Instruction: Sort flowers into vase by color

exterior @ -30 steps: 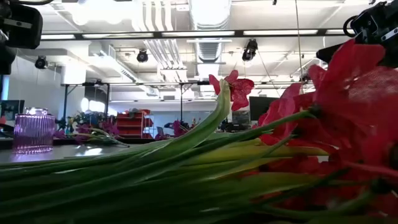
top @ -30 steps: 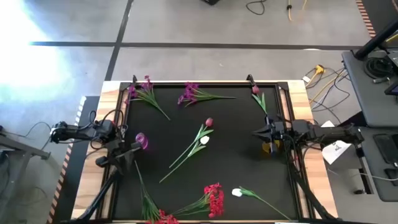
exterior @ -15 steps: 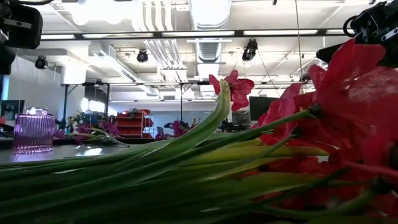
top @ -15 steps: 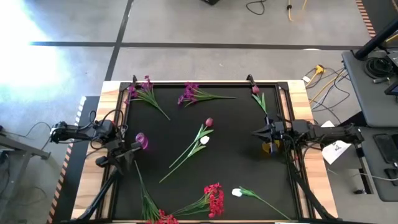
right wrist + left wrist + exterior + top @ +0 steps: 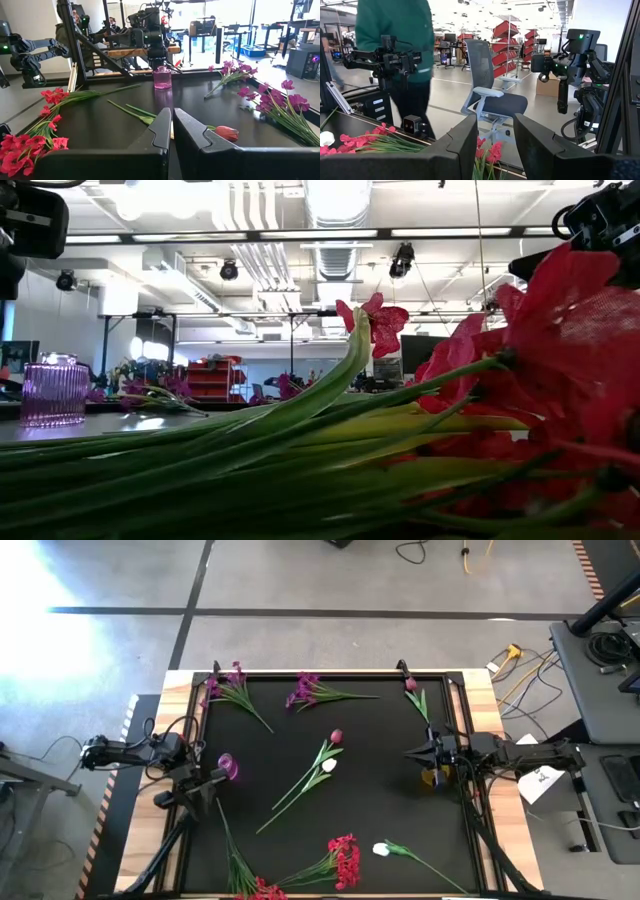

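Left gripper (image 5: 208,783): at the desk's (image 5: 380,770) left edge beside the purple vase (image 5: 227,766), fingers partly apart, holding nothing.
Right gripper (image 5: 412,753): at the right edge, fingers closed, empty.
Flowers (image 5: 322,762): scattered flat over the desk.

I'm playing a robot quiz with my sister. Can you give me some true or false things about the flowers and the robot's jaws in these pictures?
1. The purple vase has flowers in it. False: it stands empty by the left gripper.
2. The right gripper holds nothing. True: its jaws are shut on nothing.
3. A white tulip lies near the red flowers. True.
4. The left gripper holds a red flower. False: its jaws stand apart with nothing between them.
5. All the purple flowers lie at the mat's near edge. False: they lie along the far edge.
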